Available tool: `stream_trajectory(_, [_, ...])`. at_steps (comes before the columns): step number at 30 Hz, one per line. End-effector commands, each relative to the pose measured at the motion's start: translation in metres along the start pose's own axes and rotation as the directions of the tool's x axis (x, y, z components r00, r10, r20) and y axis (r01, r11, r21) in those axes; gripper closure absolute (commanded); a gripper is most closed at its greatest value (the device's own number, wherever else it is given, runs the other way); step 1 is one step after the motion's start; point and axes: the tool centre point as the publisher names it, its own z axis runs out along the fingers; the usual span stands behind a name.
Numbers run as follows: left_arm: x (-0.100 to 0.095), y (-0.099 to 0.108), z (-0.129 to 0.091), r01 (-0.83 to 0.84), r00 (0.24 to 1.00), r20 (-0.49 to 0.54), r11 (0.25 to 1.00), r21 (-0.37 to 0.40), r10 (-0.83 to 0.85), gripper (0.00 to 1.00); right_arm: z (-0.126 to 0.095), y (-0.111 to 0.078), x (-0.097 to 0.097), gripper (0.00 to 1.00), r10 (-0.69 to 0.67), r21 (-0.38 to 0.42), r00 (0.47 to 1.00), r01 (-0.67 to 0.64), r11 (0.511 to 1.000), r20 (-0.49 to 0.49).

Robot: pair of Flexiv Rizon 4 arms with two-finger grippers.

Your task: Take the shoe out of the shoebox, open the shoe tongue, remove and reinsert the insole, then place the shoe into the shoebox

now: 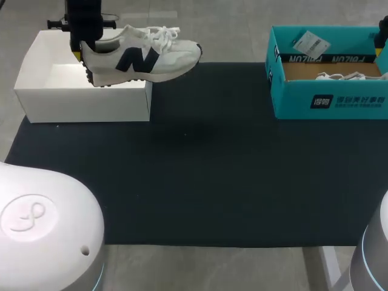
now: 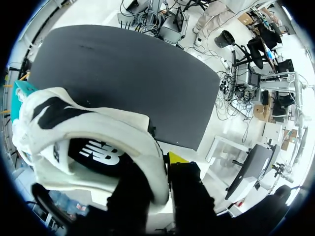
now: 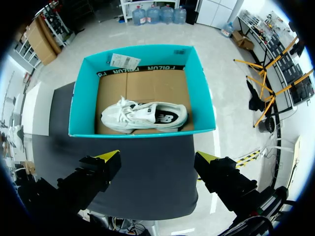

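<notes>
Beside dark mat, left gripper grips shoe (heel) over white box.

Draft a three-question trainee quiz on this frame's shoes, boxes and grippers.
1. True or false: the left gripper holds a white shoe by its heel over the white box.
2. The second shoe lies in: A the white box; B the teal box.
3. Fill in: the right gripper is ___.
Key: 1 true; 2 B; 3 open.

White shoe above white shoebox
</notes>
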Motion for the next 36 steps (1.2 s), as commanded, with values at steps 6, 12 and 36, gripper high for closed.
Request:
stream_trajectory(6, [-0.022,-0.059,0.011,-0.011,1.000,0.012,0.995,-0.097,0.013,1.00,0.000,0.000,0.000,0.00,0.000,-0.001,1.000,0.000,1.000,0.000])
stream_trajectory(12, [-0.047,-0.096,0.023,-0.041,0.999,-0.019,0.990,-0.132,0.039,1.00,0.000,0.000,0.000,0.00,0.000,-0.001,1.000,0.000,1.000,0.000])
stream_trajectory(36, [-0.168,-0.219,0.077,-0.118,0.990,0.041,0.958,-0.261,0.133,1.00,0.000,0.000,0.000,0.00,0.000,-0.001,1.000,0.000,1.000,0.000])
